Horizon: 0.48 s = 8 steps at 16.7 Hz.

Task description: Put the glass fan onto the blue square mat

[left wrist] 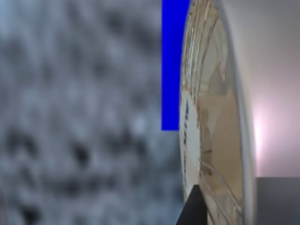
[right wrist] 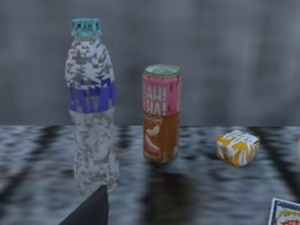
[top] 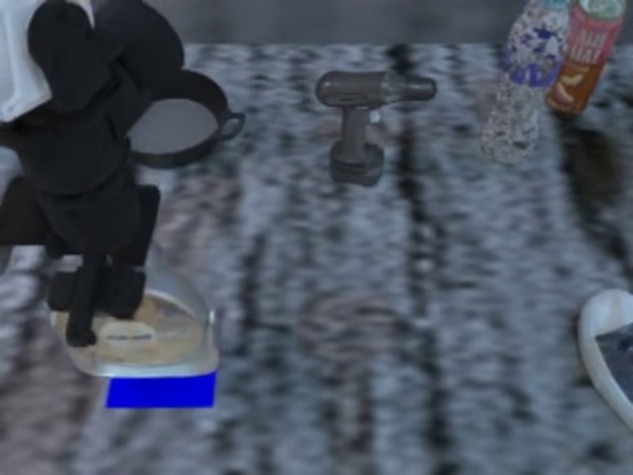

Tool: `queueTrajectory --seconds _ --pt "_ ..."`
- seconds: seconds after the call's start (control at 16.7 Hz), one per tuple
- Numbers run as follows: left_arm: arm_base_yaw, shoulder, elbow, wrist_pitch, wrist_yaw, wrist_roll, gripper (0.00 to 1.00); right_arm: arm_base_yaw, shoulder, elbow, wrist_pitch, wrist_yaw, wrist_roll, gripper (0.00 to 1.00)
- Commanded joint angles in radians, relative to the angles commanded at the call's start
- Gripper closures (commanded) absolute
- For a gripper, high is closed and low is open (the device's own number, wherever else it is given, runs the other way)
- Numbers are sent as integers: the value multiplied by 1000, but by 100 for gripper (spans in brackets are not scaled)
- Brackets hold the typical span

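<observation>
The glass fan [top: 158, 336] is a clear rounded disc with a silvery rim and yellowish inside, at the table's front left. My left gripper [top: 104, 315] comes down from above and is shut on it. The fan covers most of the blue square mat [top: 163, 391], of which only the near strip shows. Whether the fan rests on the mat or hangs just over it cannot be told. The left wrist view has the fan [left wrist: 211, 117] edge-on beside the mat [left wrist: 171, 65], with one dark finger [left wrist: 194, 208] against the glass. My right gripper is outside the top view; one finger [right wrist: 91, 211] shows.
A black frying pan [top: 183, 124] lies behind the left arm. A grey drill [top: 361, 119] stands at the back middle. A clear bottle [top: 519, 89] and an orange can [top: 586, 54] stand back right. A white object [top: 603, 336] sits at the right edge.
</observation>
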<state>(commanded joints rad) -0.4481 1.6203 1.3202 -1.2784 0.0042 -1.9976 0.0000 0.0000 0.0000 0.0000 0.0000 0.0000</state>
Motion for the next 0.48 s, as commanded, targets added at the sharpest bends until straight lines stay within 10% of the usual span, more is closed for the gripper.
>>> queueTrajectory --seconds 0.36,0.48 --pt "3 5 -43 45 0 3 100 0 0 0 0 0 0 0" --pt "3 5 -43 45 0 3 85 0 0 0 0 0 0 0"
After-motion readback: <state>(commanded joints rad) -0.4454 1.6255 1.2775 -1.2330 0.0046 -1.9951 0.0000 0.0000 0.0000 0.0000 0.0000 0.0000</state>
